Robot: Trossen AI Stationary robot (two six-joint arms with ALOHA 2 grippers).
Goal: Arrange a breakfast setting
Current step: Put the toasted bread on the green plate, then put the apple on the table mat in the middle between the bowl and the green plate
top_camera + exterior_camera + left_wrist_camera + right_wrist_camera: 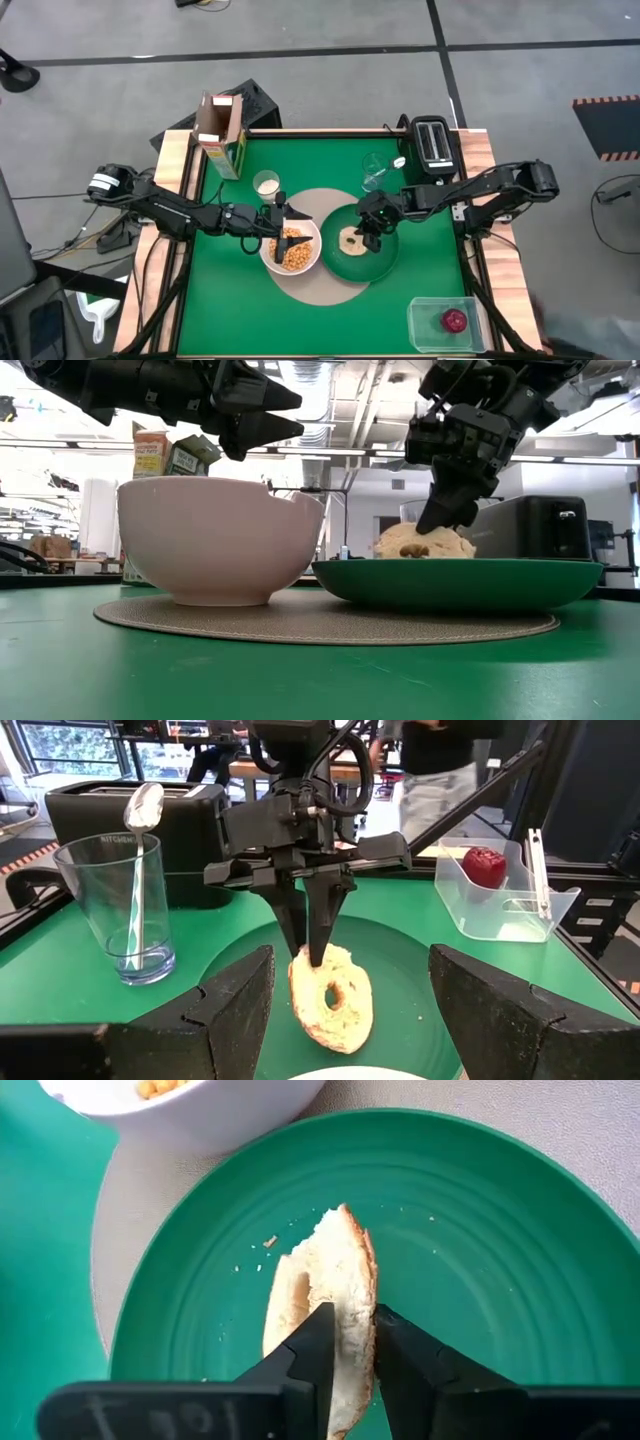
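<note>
1. Green table top (pixel 430 285) framed in pale wood, grey floor all round; bright room with windows and ceiling lights beyond in the low view.
2. At the far left of the table: yellow-green cereal box (pixel 220 132), upright, flaps open, near the back edge.
3. Just right of it: small clear glass of milk, apart from the box and just off the mat.
4. Round tan mat (pixel 315 285) in the middle, carrying both dishes.
5. On the mat's left half: white bowl (pixel 291 246), filled with golden cereal pieces.
6. Above the bowl: left gripper (pixel 281 212), held over the rim, fingers (pixel 232 1000) spread wide, holding nothing.
7. On the mat's right half: dark-green plate (pixel 380 262), touching or just beside the bowl, hard to tell which.
8. On the plate: bagel (pixel 335 1295), lifted on edge at a tilt, lower side resting on the plate, crumbs scattered nearby.
9. Right gripper (pixel 368 233) reaching down onto the plate, fingers (pixel 305 1350) pinched on the bagel's rim.
10. Behind the plate: clear glass (pixel 118 905) with the spoon (pixel 140 830) standing in it, bowl end up.
11. Right of the glass, at the back edge: black toaster (pixel 433 145).
12. Near right corner: clear plastic tub (pixel 440 325) containing the small red fruit (pixel 455 320), well apart from the mat.
</note>
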